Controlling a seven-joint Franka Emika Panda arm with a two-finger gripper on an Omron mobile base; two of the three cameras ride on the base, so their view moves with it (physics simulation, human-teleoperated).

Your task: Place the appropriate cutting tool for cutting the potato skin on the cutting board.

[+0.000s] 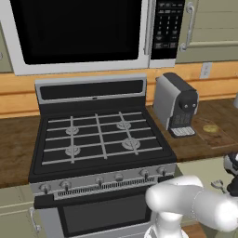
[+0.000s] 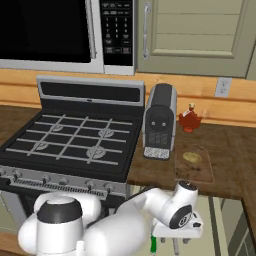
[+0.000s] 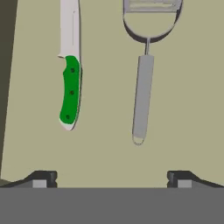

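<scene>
The fingers [image 3: 112,178] hung spread and empty over a pale surface, the green-handled knife [image 3: 70,89] at eleven o'clock and the peeler [image 3: 143,94] at one o'clock, lying parallel and apart. My worry was a drift left onto the knife. The coffee machine [image 2: 160,120] crowded the bench [image 2: 235,150] just left of the cutting board [image 2: 195,172], where the potato [image 2: 192,158] already sat.

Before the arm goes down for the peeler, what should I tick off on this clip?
1. Peeler in the hand view, lying free: ok.
2. Jaws of the gripper apart, nothing held: ok.
3. Centred on the peeler handle: not ok, it lies off to one side.
4. Green-handled knife apart from the peeler: ok.
5. Cutting board has bare room beside the potato: ok.
6. Coffee machine off the board: ok.
</scene>
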